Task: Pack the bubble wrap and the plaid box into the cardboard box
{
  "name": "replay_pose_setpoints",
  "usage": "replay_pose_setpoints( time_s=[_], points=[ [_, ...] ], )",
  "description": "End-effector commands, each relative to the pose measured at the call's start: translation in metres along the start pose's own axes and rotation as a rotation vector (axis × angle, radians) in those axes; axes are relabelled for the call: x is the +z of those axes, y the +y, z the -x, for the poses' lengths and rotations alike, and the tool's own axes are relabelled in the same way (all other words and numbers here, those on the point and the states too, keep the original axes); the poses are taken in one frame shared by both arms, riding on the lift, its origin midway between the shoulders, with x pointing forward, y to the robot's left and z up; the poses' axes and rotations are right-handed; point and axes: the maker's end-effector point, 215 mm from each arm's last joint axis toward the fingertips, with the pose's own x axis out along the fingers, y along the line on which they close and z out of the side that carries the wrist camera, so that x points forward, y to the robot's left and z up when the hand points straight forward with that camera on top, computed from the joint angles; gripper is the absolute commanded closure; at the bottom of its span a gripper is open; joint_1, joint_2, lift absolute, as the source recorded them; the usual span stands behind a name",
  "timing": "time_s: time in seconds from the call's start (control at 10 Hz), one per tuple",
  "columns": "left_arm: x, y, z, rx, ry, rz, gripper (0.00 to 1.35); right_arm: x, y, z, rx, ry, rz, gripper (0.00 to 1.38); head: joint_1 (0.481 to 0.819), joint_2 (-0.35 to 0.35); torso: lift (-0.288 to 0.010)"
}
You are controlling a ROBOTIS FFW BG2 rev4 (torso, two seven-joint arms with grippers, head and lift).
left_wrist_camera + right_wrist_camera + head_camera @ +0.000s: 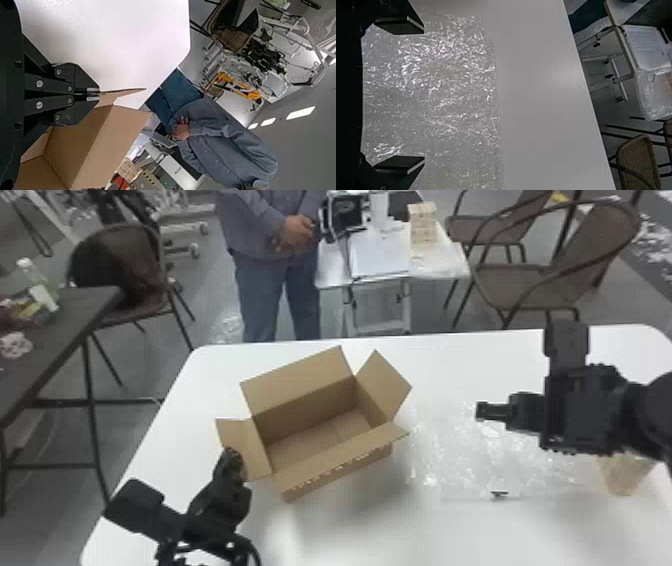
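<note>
The cardboard box stands on the table with its flaps spread and its inside bare. At its left flap is my left gripper; in the left wrist view the left gripper is shut on that flap. Clear bubble wrap lies flat to the right of the box. My right gripper is above it, and in the right wrist view the right gripper is open over the bubble wrap. The plaid box is at the right, partly hidden by the right arm.
The white table has a small dark item at the wrap's near edge. A person stands beyond the far edge, beside a small side table. Chairs stand behind, and a dark table is at the left.
</note>
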Motion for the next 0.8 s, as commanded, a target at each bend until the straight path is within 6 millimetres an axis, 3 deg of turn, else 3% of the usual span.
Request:
replay_pose_setpoints(
  time_s=[0.0,0.3,0.7],
  points=[
    [-0.002,-0.004,-0.001,-0.009,0.008,-0.012,1.21,-0.001,0.007,0.0,0.002,0.067,-0.022,0.14,0.695,0.17,-0.102],
    [-0.004,-0.011,-0.006,-0.025,0.019,-0.035,1.21,-0.008,-0.013,-0.009,-0.061,0.229,-0.032,0.14,0.695,0.153,-0.102],
    [-0.007,-0.013,-0.007,-0.02,0.018,-0.034,1.21,-0.044,-0.021,-0.035,-0.072,0.348,-0.096,0.14,0.695,0.14,-0.102]
  ],
)
